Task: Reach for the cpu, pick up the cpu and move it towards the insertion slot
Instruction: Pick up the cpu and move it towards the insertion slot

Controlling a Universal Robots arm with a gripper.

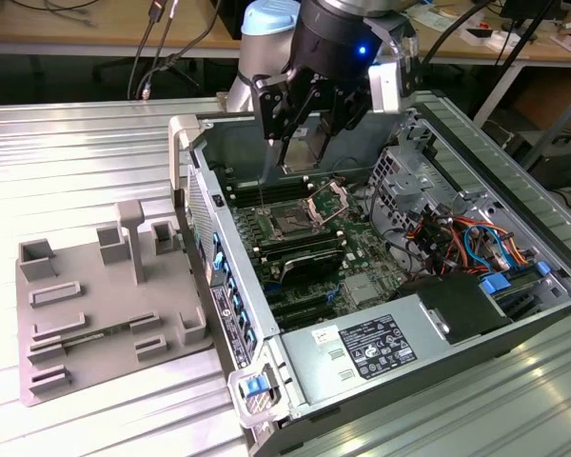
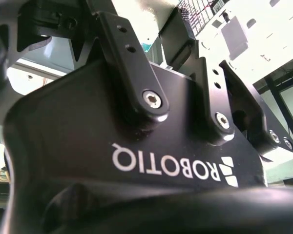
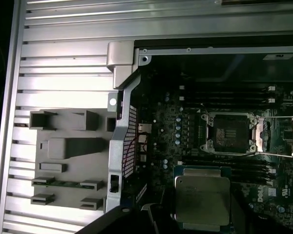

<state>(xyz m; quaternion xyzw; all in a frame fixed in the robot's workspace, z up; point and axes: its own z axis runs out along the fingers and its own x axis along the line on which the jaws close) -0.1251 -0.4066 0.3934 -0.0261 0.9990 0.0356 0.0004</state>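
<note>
I've got the gripper (image 1: 309, 143) hanging over the open computer case (image 1: 476, 314), and its jaws are pinched on the cpu (image 1: 307, 150), a pale flat square held between the fingertips. In the first wrist view that cpu (image 3: 201, 202) sits close under the camera, silvery top facing up, with the dark motherboard (image 3: 171, 141) beyond it. Just below the jaws and a little toward the exterior view's right is the insertion slot (image 1: 293, 224), its metal frame (image 1: 329, 200) tipped open; in the first wrist view the insertion slot (image 3: 229, 132) lies apart from the chip. Well off to the exterior view's left, outside the case, the grey tray (image 1: 105, 305) rests on the ribbed metal table (image 1: 76, 152).
</note>
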